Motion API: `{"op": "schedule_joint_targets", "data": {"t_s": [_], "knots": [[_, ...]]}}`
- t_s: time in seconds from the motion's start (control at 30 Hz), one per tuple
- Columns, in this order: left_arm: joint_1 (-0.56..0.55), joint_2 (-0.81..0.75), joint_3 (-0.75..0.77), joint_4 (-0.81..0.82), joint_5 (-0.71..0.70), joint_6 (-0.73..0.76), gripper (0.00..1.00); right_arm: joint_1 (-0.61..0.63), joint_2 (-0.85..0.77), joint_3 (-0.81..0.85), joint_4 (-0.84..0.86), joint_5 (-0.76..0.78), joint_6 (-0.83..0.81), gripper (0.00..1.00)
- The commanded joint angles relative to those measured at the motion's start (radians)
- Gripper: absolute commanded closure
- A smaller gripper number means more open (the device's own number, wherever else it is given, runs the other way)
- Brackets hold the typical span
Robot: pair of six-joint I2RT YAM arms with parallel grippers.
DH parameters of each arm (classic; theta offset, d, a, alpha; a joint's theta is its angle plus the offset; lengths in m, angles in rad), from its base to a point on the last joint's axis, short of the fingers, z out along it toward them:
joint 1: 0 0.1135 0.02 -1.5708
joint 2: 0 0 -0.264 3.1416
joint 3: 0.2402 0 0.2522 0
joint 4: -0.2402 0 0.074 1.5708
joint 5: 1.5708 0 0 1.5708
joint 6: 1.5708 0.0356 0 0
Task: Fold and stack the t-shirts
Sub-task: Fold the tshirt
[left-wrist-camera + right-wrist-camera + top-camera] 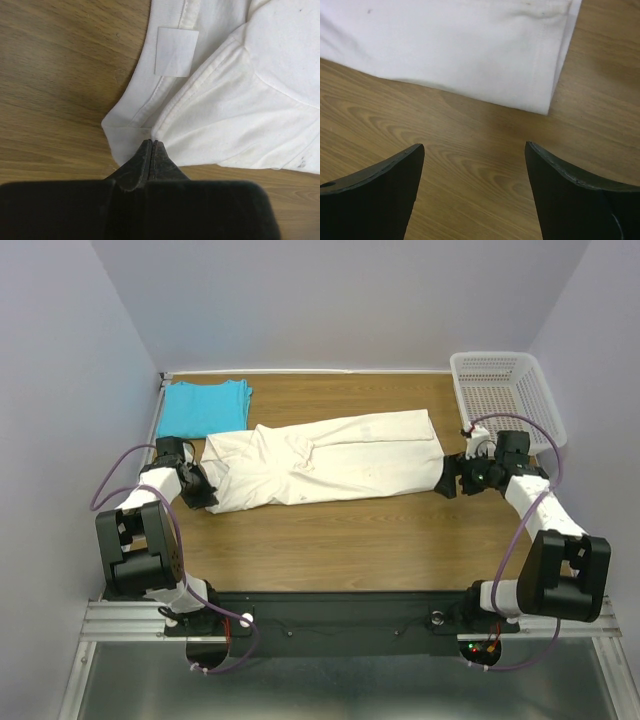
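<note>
Step in hand: taking hold of both ends of the cream shirt (330, 455) for its next fold — judged from how the two arms are posed.
Cream shirt, place: stretched lengthwise on the table (350, 550) between the two grippers, with the neck end at the left one and the hem end just ahead of the right one.
Left gripper (151, 145): closed, tips pinching the shirt's near edge where the collar band meets the shoulder fold.
Right gripper (475, 147): jaws wide apart with nothing between them. The hem corner lies ahead and slightly to its right, clear of both fingers.
Doing it well: bring the right gripper forward to the hem corner and catch every layer before either end lifts. Then raise both ends together, so the cloth is taut and does not bunch.
Cream shirt, look: off-white — a long narrow band with the sides turned in, creased at the middle, faint marks near the hem.
Blue shirt (205, 407): folded flat beyond the left gripper, just beside the cream shirt's neck end.
Label (175, 51): a white square inside the collar, just ahead of the left tips.
</note>
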Motion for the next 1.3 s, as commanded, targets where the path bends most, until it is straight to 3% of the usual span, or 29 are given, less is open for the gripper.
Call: {"op": "schedule_joint_targets", "data": {"t_s": [0.0, 0.27, 0.9, 1.27], "knots": [[0.002, -0.035, 0.02, 0.006, 0.019, 0.014, 1.0, -0.027, 0.025, 0.049, -0.007, 0.075, 0.047, 0.14], [0.004, -0.061, 0.013, 0.012, 0.042, 0.014, 1.0, -0.062, 0.143, 0.074, 0.018, 0.113, 0.067, 0.28], [0.002, -0.075, 0.0, 0.018, 0.073, 0.014, 1.0, -0.062, 0.324, 0.123, 0.203, 0.096, 0.178, 0.38], [0.002, -0.078, -0.003, 0.02, 0.073, 0.011, 1.0, -0.062, 0.332, 0.112, 0.217, 0.072, 0.175, 0.69]]}}
